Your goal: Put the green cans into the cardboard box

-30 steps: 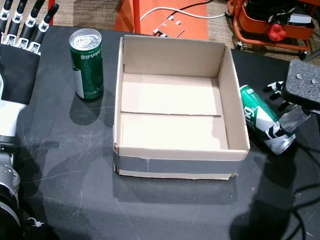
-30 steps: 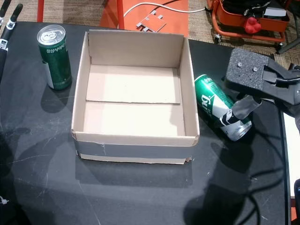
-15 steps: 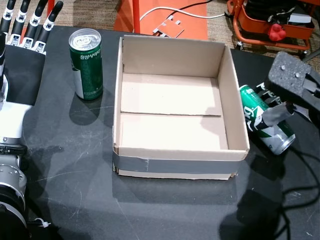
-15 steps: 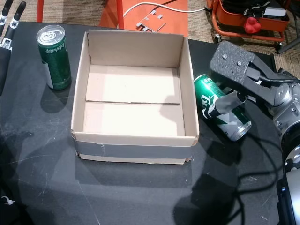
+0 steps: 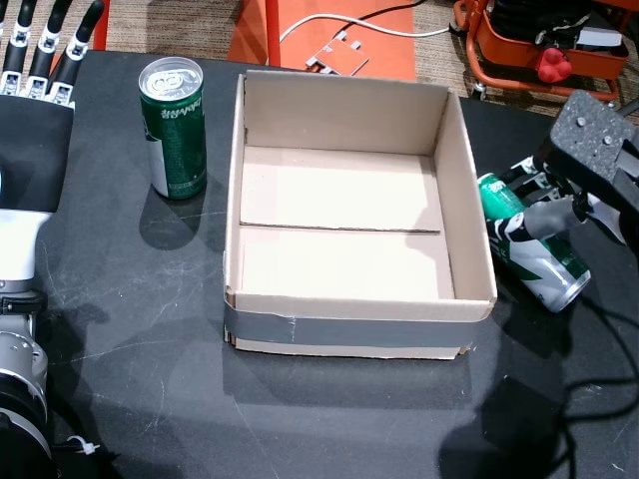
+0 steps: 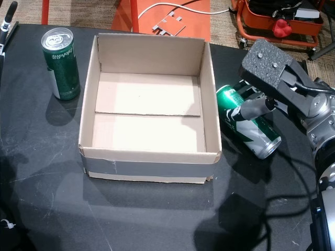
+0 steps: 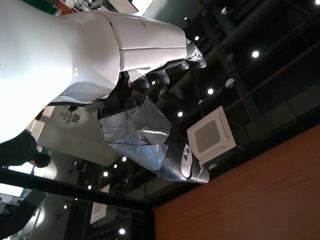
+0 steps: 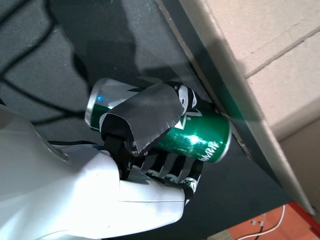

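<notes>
the right robot hand [image 8: 150, 150] has its thumb and fingers wrapped on the lying can [image 8: 165, 127], which rests on the worktop [image 5: 150, 329] just beside the cardboard box [image 5: 344, 329]. advice: firm the grip, lift clear of the wall. the left robot hand [image 5: 35, 110] is open, empty. count: two green cans, lying one and upright can [image 5: 173, 128]; one box.

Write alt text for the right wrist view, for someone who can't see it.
The robot's right hand wraps around a green can lying on its side on a black table, its tape-covered thumb over the top. The can lies just beside the outer wall of a cardboard box.
</notes>
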